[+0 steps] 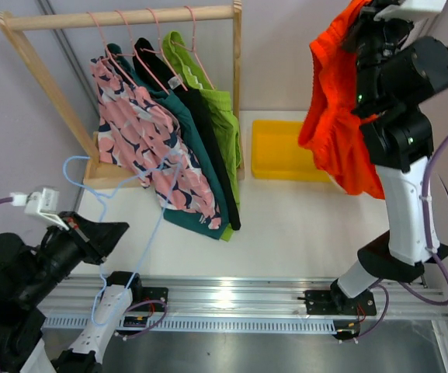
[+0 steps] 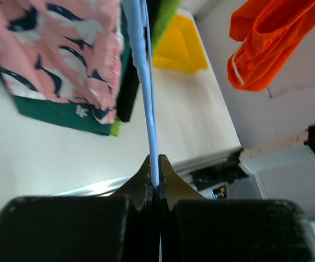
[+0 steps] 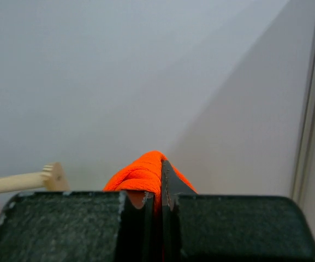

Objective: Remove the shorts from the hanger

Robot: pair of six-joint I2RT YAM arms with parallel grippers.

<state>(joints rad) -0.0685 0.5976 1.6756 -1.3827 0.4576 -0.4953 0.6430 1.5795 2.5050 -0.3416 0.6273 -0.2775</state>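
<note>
Top external — orange shorts [image 1: 334, 116], limp, bunched

open tabletop [image 1: 293, 225] in front of shorts [image 1: 142, 136]

Place: robot lab
Rail [image 1: 239, 299]: metal, 6 o'clock, holds 2 robot arms [image 1: 33, 268] [image 1: 402, 198]
Walls [image 1: 286, 62]: bare grey
Rack [image 1: 123, 17]: small wooden, 11 o'clock

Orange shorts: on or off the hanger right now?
Off. The orange shorts hang bunched from the shut right gripper, apart from the rack; the blue hanger pinched in the left gripper is bare.
</note>
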